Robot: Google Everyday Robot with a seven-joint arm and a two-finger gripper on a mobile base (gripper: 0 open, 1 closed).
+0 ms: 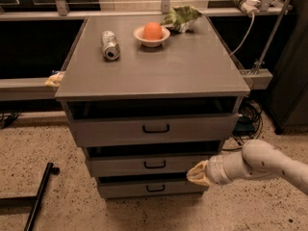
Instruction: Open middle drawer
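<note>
Speckled floor [43, 143], gripper [192, 173] at middle drawer [120, 166] — right edge

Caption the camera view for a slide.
End effector at the right end of the middle drawer, handle untouched; can and bowl on top.

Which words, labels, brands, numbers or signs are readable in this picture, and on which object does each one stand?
No text can be read here.
can, lying on the cabinet top: label too blurred to read.
green bag, at the back edge: print too blurred to read.
middle drawer: no writing visible on its front.
tool, at the right end of that drawer's front: no marking visible.
</note>
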